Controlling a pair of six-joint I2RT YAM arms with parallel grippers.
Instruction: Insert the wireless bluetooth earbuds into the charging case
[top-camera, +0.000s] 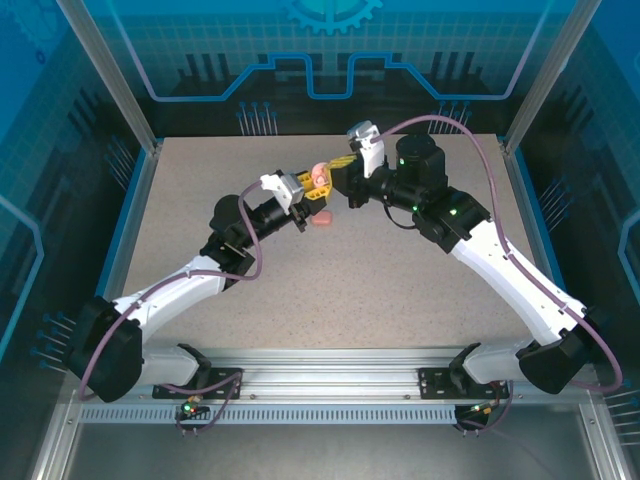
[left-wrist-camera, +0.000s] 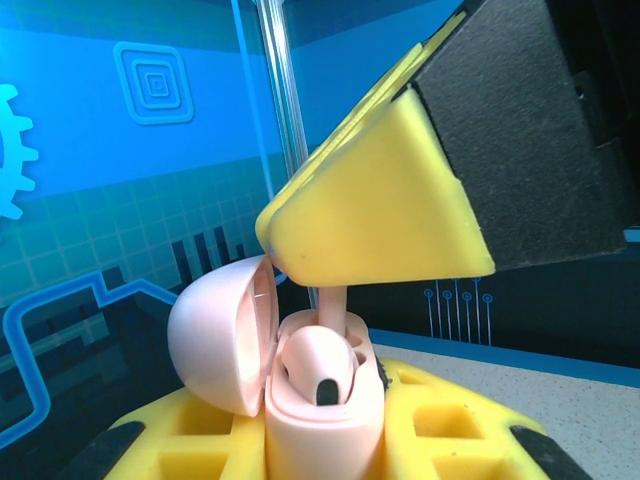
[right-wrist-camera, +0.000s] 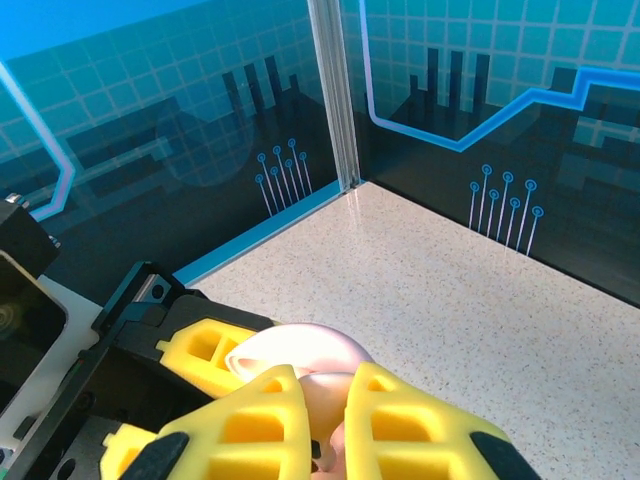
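The charging case (left-wrist-camera: 320, 425) is a glossy pink box standing upright between the yellow fingers of my left gripper (left-wrist-camera: 320, 430), which is shut on it. Its lid (left-wrist-camera: 215, 335) hangs open to the left. An earbud (left-wrist-camera: 318, 362) rests its rounded head, marked with a black oval, in the case's well. Its stem rises into the yellow fingers (left-wrist-camera: 380, 200) of my right gripper (right-wrist-camera: 325, 395), which is shut on it. From above, both grippers (top-camera: 305, 190) (top-camera: 337, 172) meet at the case (top-camera: 319, 178) above the table. A small pink block (top-camera: 321, 217) lies on the table just below them.
The speckled table (top-camera: 400, 270) is ringed by blue glass walls with metal corner posts (top-camera: 130, 110). The arms' bases stand on a rail (top-camera: 330, 385) at the near edge.
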